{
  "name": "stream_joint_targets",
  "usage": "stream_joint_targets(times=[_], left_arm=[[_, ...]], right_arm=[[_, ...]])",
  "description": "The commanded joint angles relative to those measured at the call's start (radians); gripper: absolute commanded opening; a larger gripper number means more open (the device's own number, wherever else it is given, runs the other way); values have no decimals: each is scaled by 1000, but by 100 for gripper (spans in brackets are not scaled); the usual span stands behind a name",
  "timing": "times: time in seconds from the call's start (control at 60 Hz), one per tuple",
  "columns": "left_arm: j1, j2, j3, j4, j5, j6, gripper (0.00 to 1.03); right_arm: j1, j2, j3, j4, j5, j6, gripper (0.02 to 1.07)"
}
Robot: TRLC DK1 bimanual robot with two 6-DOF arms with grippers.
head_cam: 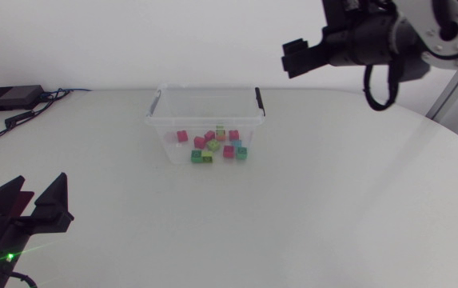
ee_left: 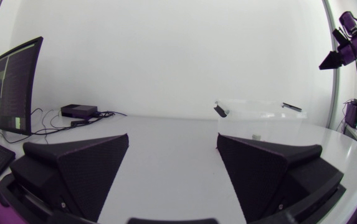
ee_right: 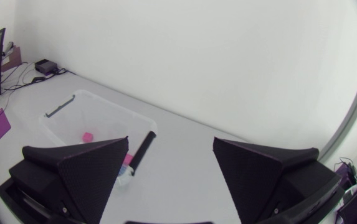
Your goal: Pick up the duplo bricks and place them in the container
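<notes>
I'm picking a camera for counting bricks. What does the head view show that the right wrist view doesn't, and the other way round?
Only the head view: the left gripper at the near table edge, and the whole pile of bricks, pink, green and yellow, in the container. Only the right wrist view: the right gripper close up, open and empty, one finger hiding part of the container. Both: the container, a pink brick inside it, a black handle and the black box.

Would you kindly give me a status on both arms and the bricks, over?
Left arm low, jaws open, empty. Right arm raised near container, jaws open, empty. Duplo bricks in container, none seen outside. Nothing in the way.
</notes>
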Motion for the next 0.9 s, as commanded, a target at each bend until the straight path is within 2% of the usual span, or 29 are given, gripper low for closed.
stream_joint_targets(times=[0.0, 0.433, 0.733, 0.883], left_arm=[[-4, -10, -14, -3, -6, 12, 99], [-4, -12, -14, -5, -6, 12, 99], [-4, -12, -14, -3, -6, 12, 99], [-11, -8, -14, -5, 0, 13, 99]], right_arm=[[-36, -102, -112, 20, 15, -16, 102], [-234, -635, -591, 45, 38, -116, 102], [-346, -937, -766, -7, 23, -139, 102], [-360, -1018, -850, 29, -9, -101, 102]])
